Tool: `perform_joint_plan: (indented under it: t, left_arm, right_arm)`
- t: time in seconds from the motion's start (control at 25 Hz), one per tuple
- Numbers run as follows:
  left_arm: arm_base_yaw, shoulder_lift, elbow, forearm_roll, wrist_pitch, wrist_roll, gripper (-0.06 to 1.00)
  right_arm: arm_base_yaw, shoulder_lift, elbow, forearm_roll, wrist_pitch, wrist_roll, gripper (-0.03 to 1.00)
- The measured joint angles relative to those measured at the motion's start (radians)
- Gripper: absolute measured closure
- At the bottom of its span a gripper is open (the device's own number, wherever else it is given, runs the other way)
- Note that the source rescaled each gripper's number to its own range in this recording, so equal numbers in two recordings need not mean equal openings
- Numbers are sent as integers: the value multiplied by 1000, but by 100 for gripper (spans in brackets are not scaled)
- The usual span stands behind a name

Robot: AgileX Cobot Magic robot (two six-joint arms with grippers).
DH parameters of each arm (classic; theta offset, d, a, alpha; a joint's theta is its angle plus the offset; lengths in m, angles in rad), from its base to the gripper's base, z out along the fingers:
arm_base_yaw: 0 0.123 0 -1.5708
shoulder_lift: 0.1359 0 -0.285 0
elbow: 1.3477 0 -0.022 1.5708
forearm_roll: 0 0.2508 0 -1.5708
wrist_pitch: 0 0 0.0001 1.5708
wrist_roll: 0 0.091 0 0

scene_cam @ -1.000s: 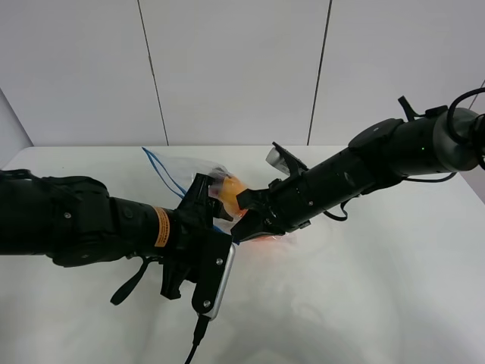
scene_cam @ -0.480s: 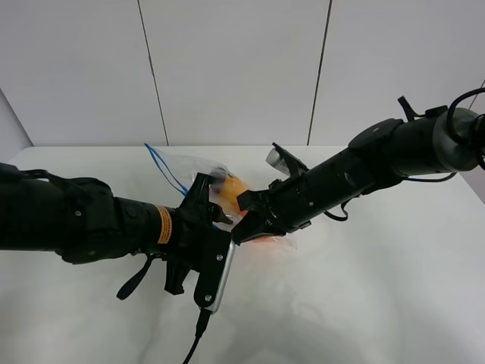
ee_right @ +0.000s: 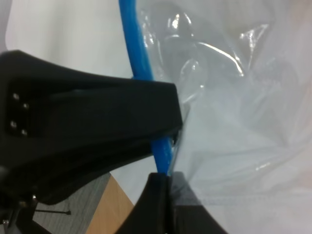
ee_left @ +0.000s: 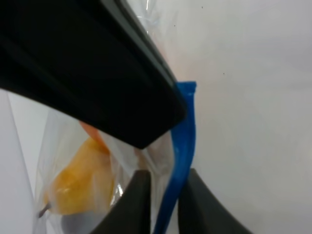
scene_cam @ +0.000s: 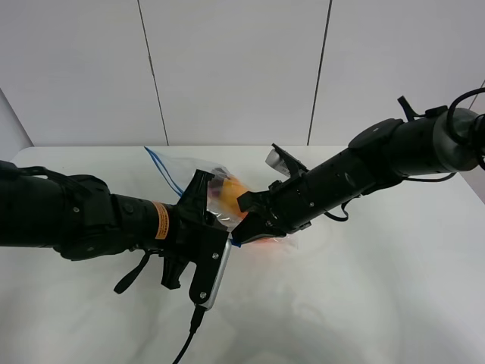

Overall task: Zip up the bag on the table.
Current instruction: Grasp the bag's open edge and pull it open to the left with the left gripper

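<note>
Table, white and matte, carrying the whole scene, with a pale panelled wall behind it; left arm, black with an orange label, reaching in from the left of the high view; right arm, black, reaching in from the right toward the middle; the two arms meet just left of centre, over the rear half of the table; bag, clear and crinkly, lying on the table at that meeting point, largely hidden by both arms, one corner showing free behind the left arm; orange fruit seen through the plastic between the two arms, and a yellow fruit seen inside the bag in the left wrist view; zip strip, blue, running along one edge of the bag; left pincer, its two fingers drawn in on either side of the zip strip and clamped on it; right pincer, fingers pressed together on the same zip strip, just beside the left pincer, the two nearly touching
</note>
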Motion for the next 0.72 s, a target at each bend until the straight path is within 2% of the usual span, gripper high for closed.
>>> perform_joint_plan:
  t: [0.08,0.2,0.44,0.72]
  left_arm:
    - [1,0,0,0,4,3,90]
    - [4,0,0,1,4,4,93]
    - [14,0,0,1,0,33,94]
    - [76,0,0,2,-7,38,94]
  right_arm:
    - [0,0,0,0,0,0,97]
    - [0,0,0,0,-3,0,97]
    - [0,0,0,2,-5,0,97]
    - [0,0,-5,8,-5,1,97]
